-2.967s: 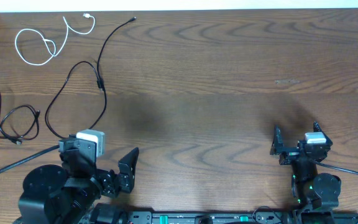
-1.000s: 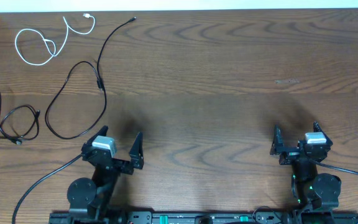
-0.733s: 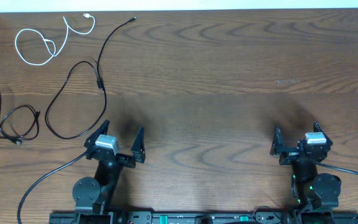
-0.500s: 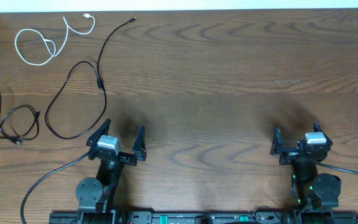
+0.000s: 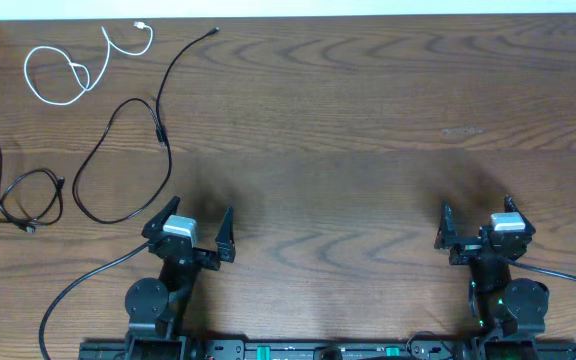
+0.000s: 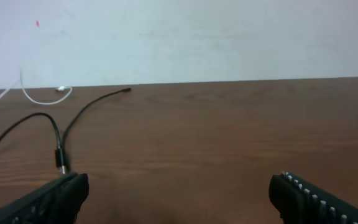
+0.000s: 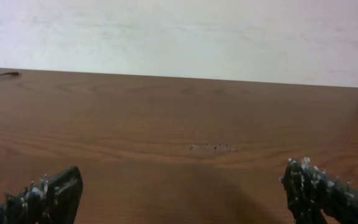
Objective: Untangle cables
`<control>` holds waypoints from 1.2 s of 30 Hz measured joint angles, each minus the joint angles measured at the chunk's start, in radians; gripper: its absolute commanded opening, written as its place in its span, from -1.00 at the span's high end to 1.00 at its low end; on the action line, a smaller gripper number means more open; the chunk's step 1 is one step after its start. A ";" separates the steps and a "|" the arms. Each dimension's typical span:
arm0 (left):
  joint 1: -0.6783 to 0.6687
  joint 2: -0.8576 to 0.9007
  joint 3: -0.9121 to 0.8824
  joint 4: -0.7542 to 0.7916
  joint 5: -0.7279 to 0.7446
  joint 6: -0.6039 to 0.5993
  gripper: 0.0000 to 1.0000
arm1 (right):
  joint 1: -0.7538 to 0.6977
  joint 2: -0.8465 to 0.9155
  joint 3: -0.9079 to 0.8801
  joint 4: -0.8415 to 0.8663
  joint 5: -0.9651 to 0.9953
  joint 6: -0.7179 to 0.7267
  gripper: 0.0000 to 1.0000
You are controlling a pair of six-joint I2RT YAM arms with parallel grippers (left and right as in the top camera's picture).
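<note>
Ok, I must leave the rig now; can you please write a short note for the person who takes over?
Left tool: open, empty, at the near edge of the table. Right tool: open, empty, also at the near edge.
Cables: white cable in the far left corner; long black cable beside it, toward the middle; short black cable at the left edge. None touches another.
Done: all three lie apart.
Left: the short black cable lies in loops; perhaps straighten it.
</note>
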State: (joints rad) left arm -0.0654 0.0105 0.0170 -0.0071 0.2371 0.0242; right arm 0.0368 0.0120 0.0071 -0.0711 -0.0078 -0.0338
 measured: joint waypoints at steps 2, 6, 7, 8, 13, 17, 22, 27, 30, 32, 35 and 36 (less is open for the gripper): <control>0.000 0.000 0.000 -0.002 -0.007 0.008 -0.96 | 0.000 0.000 0.000 0.000 0.000 0.000 -0.98; 0.000 0.000 0.002 -0.005 -0.012 0.018 -0.96 | 0.000 0.000 0.000 0.000 0.000 0.000 -0.99; 0.000 0.000 0.002 -0.005 -0.013 0.022 -0.96 | 0.000 0.000 0.000 0.000 0.000 0.000 -0.99; 0.000 0.000 0.002 -0.005 -0.015 0.023 -0.98 | 0.000 0.000 0.000 0.000 0.000 0.000 -0.99; 0.000 0.000 0.002 -0.005 -0.016 0.029 -0.96 | 0.000 0.000 0.000 0.000 0.000 0.000 -0.98; 0.000 0.000 0.002 -0.005 -0.016 0.029 -0.96 | 0.000 0.000 0.000 0.000 0.000 0.000 -0.99; 0.000 0.000 0.002 -0.005 -0.019 0.029 -0.96 | 0.000 0.000 0.000 0.000 0.000 0.000 -0.99; 0.000 0.000 0.002 -0.006 -0.019 0.029 -0.96 | 0.000 0.000 0.000 0.000 0.000 0.000 -0.99; 0.000 0.000 0.002 -0.006 -0.019 0.029 -0.96 | 0.000 0.000 0.000 0.000 0.000 0.000 -0.99; 0.000 0.000 0.002 -0.006 -0.019 0.029 -0.96 | 0.000 0.000 0.000 0.000 0.000 0.000 -0.99; 0.000 0.000 0.002 -0.006 -0.019 0.029 -0.96 | 0.000 0.000 0.000 0.000 0.000 0.000 -0.99; 0.000 0.000 0.002 -0.006 -0.019 0.029 -0.96 | 0.000 0.000 0.000 0.000 0.000 0.000 -0.98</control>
State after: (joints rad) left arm -0.0654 0.0105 0.0193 -0.0128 0.2180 0.0532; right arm 0.0368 0.0120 0.0071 -0.0711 -0.0078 -0.0338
